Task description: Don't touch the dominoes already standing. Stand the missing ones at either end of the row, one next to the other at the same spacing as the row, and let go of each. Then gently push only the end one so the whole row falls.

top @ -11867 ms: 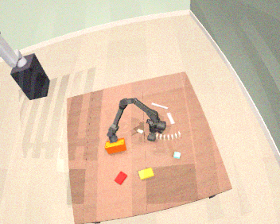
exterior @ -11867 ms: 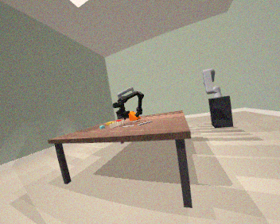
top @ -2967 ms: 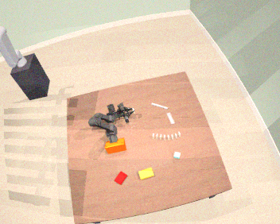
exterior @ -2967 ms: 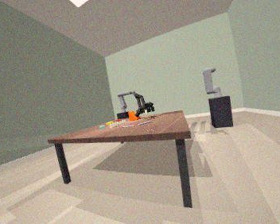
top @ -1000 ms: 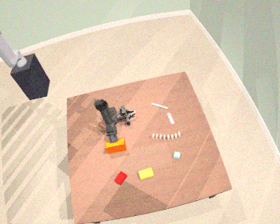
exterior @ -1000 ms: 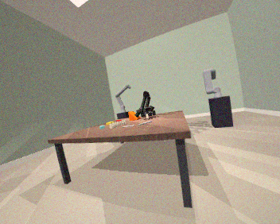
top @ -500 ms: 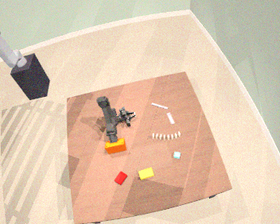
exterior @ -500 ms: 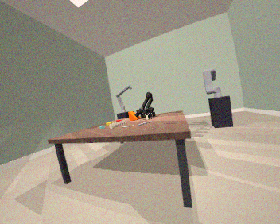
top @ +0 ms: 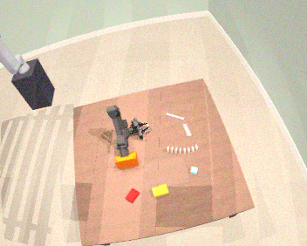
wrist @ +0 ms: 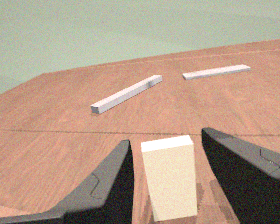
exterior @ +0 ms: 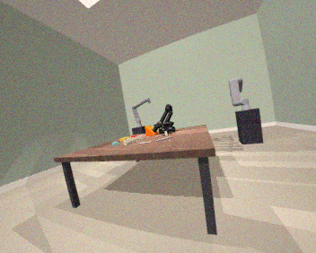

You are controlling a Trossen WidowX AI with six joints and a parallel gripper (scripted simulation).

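A cream domino (wrist: 172, 180) is upright between my fingers in the wrist view, with a gap on each side. Its lower edge shows with shadow beside it; whether it rests flat on the table is hard to tell. My gripper (top: 145, 129) (wrist: 166, 141) is open around it, left of the row in the top view. A slightly curved row of several standing cream dominoes (top: 180, 151) is at the right-centre of the table in that view, apart from my gripper. The row is small and blurred in the exterior view. No other loose domino can be made out.
Two white bars lie beyond my gripper: one (top: 175, 116) (wrist: 126, 95) and another (top: 187, 130) (wrist: 217, 72). A cyan cube (top: 194, 170), a yellow block (top: 160, 190) and a red block (top: 133, 195) lie on the table. An orange block (top: 126, 162) is at the arm's base.
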